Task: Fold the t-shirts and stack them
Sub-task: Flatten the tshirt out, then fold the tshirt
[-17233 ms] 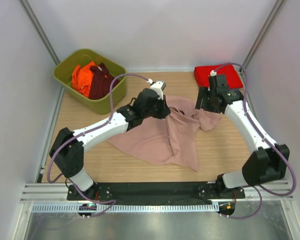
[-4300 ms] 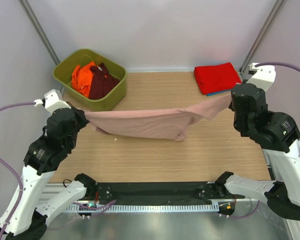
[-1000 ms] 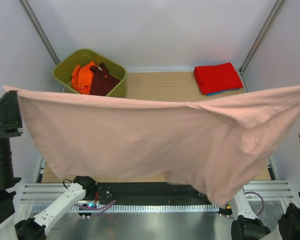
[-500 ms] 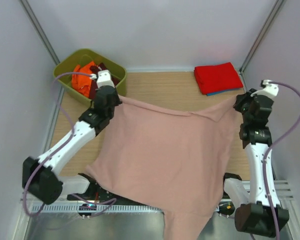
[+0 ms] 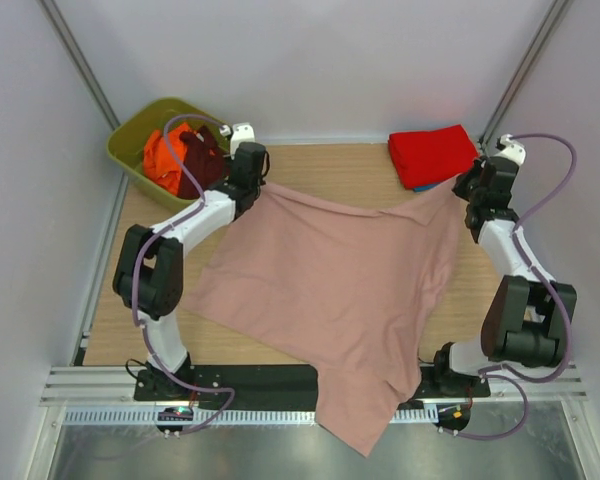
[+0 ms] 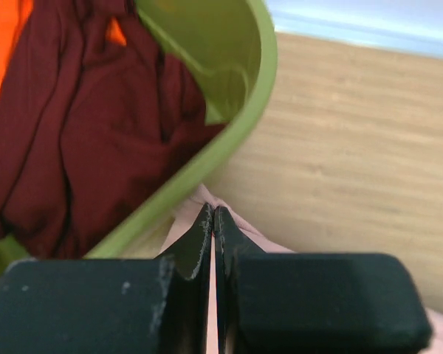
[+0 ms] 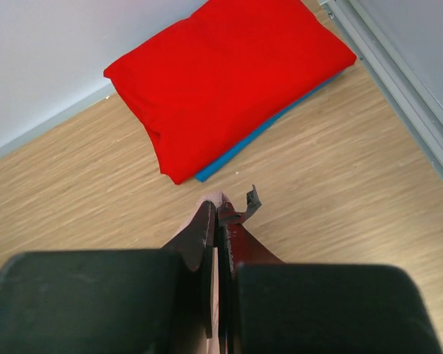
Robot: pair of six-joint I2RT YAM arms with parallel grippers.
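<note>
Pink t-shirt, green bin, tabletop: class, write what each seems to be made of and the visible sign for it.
The pink t-shirt: soft matte cloth, perhaps cotton; it drapes and creases. The green bin: likely moulded plastic, smooth with a slight sheen, rounded one-piece rim. The tabletop: wood or wood-look laminate, matte; grain lines show, but which cannot be told.

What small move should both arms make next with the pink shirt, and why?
Probably release: the left gripper and right gripper each pinch a far corner of the pink t-shirt, which already lies spread on the table, though its near end hangs over the edge.
</note>
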